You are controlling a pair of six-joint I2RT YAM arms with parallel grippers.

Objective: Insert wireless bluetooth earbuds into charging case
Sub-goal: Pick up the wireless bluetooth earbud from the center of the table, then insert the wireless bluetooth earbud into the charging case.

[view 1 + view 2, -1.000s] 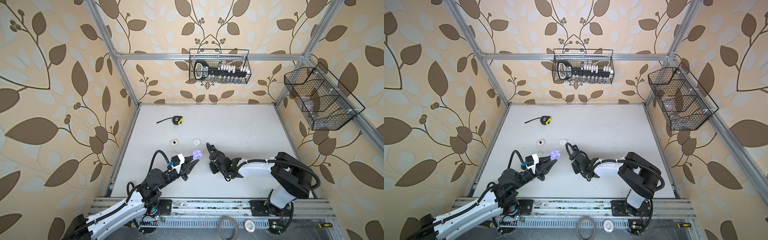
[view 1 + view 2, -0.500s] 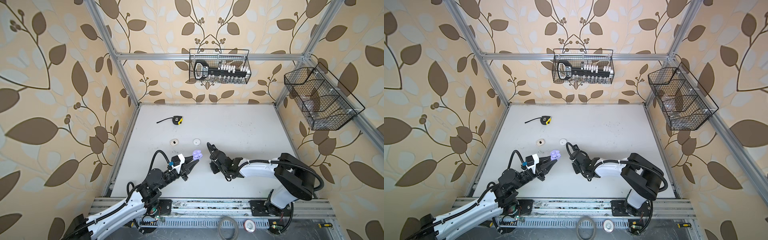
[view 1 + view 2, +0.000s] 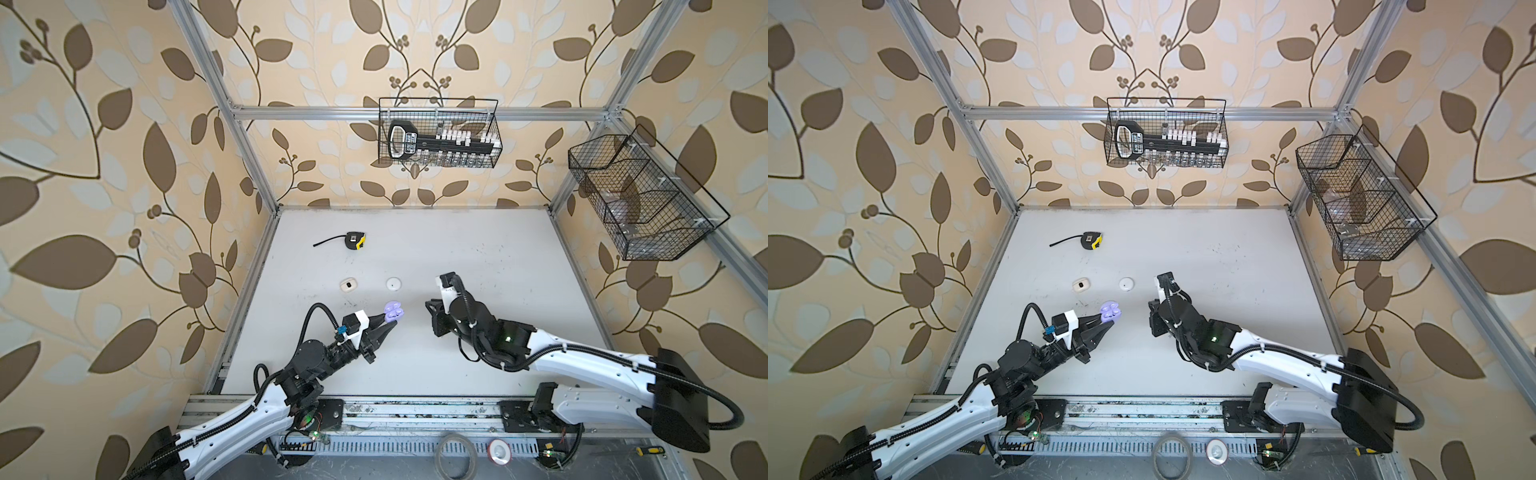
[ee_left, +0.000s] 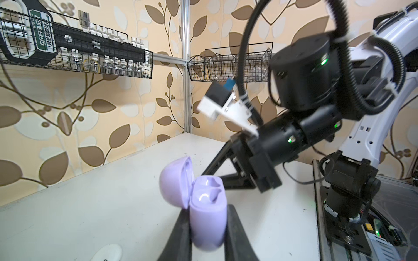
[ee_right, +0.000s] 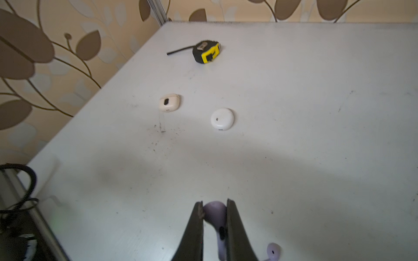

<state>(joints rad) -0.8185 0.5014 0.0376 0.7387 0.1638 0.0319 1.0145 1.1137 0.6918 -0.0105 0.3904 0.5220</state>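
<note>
so the right pincer (image 5: 213,203) is pinched tight on a lilac earbud (image 5: 216,214) above the table (image 5: 316,113), front half, right of middle, with a second lilac earbud (image 5: 273,250) below it. left pincer (image 4: 207,213) squeezes the lilac case (image 4: 209,194), lid flipped up, lifted left of middle. pickup step I reckon; next: line the stem up with a socket. vs a second ago: right jaws narrowed, case hasn't budged

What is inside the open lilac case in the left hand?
Two moulded pockets show in the lilac case, and both look empty. Their depths are shadowed, and the lid's inside is mostly turned away.
</note>
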